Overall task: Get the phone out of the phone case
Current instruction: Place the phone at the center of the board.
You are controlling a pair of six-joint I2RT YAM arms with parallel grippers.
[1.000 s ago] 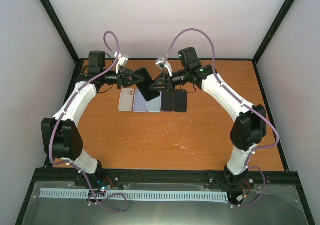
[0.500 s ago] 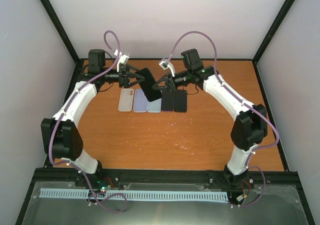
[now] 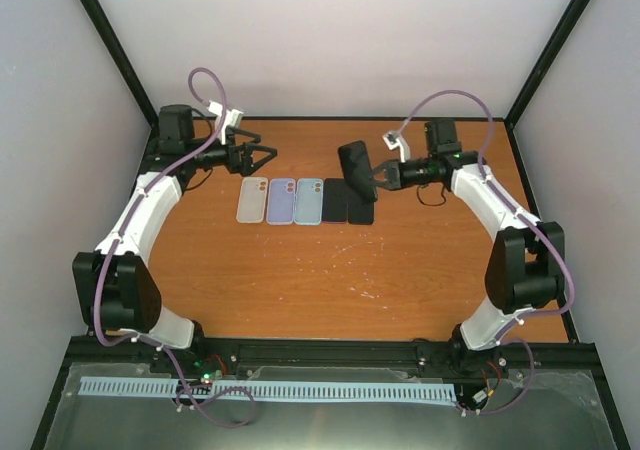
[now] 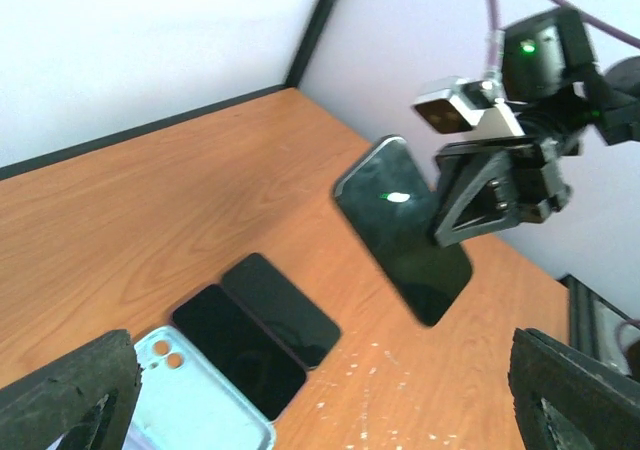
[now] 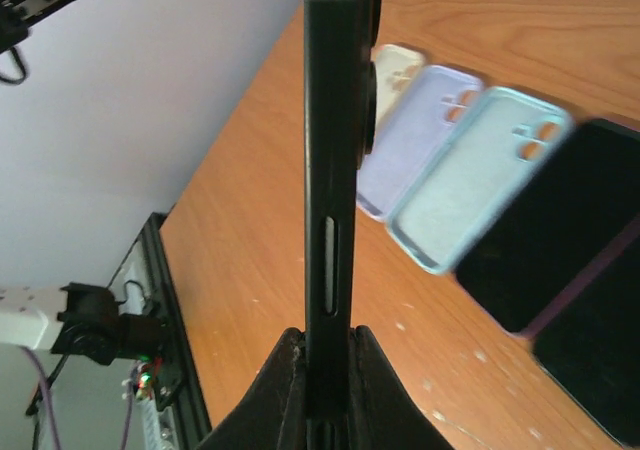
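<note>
My right gripper is shut on a black phone and holds it in the air above the row on the table. From the right wrist the phone shows edge-on, clamped between both fingers of the right gripper. I cannot tell whether a phone case is still around it. My left gripper stands open and empty at the back left, well apart from the phone. The left wrist view shows the phone tilted, screen side out, in the right gripper.
In a row on the table lie a white case, a lilac case, a light blue case and two black phones. Black frame posts and white walls bound the table.
My left gripper has opened, let go of the black phone and drawn back to the left. My right gripper has closed on the phone and carried it to the right.
</note>
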